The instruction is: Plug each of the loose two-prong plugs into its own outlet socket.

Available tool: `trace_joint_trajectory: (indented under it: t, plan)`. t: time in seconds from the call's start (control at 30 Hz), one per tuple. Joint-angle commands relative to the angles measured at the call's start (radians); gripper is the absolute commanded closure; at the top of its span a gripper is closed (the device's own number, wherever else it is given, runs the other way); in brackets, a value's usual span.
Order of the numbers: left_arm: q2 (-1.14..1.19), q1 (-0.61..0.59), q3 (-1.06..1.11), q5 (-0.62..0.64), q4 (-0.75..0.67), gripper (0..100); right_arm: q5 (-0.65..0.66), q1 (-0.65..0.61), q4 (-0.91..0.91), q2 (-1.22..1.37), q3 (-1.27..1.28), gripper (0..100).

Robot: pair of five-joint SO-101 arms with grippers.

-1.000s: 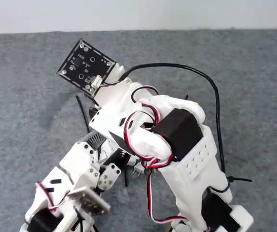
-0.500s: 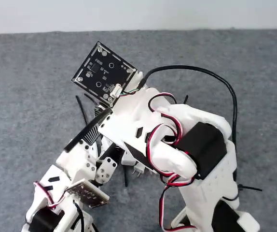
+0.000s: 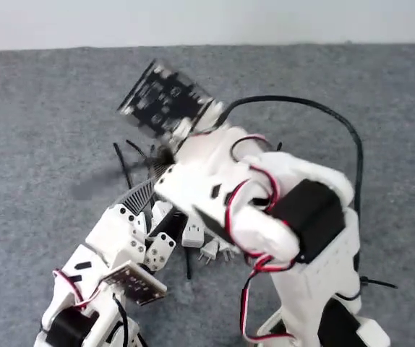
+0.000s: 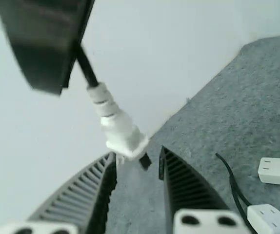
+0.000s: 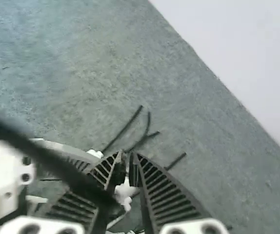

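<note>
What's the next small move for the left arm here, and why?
Probably keep the left gripper open, not closing yet on the white plug: it hangs just at the open fingertips, its cord running up, apparently held by the right gripper. The sockets lie farther off on the carpet.

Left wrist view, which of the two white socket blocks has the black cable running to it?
The socket block nearest the left tool: the black cable runs up to it. The other block lies apart from it.
</note>
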Motion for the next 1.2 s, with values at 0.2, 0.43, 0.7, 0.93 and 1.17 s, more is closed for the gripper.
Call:
trace_joint_trajectory:
  t: [0.2, 0.43, 0.7, 0.93, 1.17]
  plan:
    - [-0.017, -0.009, 0.068, 0.011, -0.068, 86, 0.018, 0.278, 0.013, 0.125, -0.031, 99.1]
    - [-0.017, -0.175, 0.211, 0.014, -0.235, 86, 0.018, 0.401, 0.039, 0.208, -0.029, 99.1]
    - [-0.015, -0.371, 0.358, 0.089, -0.434, 86, 0.018, 0.45, 0.038, 0.364, 0.213, 98.5]
    - [-0.014, -0.497, 0.358, 0.19, -0.367, 82, 0.02, 0.337, -0.027, 0.608, 0.287, 80.9]
    - [-0.014, -0.663, 0.283, 0.313, -0.25, 74, 0.02, 0.122, -0.053, 0.69, 0.285, 81.2]
